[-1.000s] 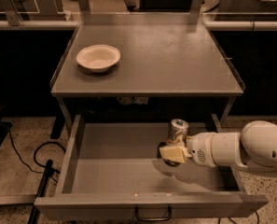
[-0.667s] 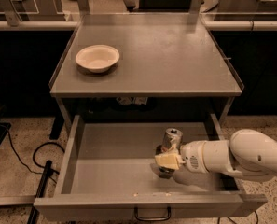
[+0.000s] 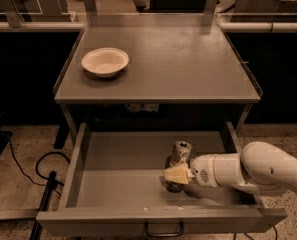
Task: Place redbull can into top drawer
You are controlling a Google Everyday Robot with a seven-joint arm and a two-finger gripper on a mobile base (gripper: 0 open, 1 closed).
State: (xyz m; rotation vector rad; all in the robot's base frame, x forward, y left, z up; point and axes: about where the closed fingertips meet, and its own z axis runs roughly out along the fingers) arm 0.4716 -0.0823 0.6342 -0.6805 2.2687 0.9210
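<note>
Camera view: looks down from the front onto a grey table with its drawer pulled out toward the viewer.
Surface: flat grey tabletop [image 3: 188,59] with low raised edges at the sides and two uprights at the back corners.
Room: speckled floor [image 3: 23,149] on both sides of the table, a dark cable [image 3: 38,163] looping across it left of the drawer, and dark space beneath the benches to either side.
Bowl: shallow cream bowl [image 3: 105,61], upright on the left part of the tabletop near its front edge, well apart from the can.
Top drawer: the top drawer [image 3: 77,166] stands open below the tabletop; it is wide, shallow and grey, with low sides and a dark loop handle [image 3: 163,230] at the middle of its front. Its left half is bare metal.
Redbull can: the redbull can [image 3: 181,151] is inside the drawer, right of centre and closer to the front wall than to the back. It is slim and silvery, roughly upright, round top facing up. Its lower body is hidden, so I cannot tell whether its base touches the drawer floor.
Gripper: the gripper [image 3: 176,172] is down in the drawer, clamped around the can's lower half; a cream finger pad [image 3: 176,175] lies across the can's front.
Arm: white rounded arm [image 3: 258,171] reaching in from the right, over the drawer's right wall.
</note>
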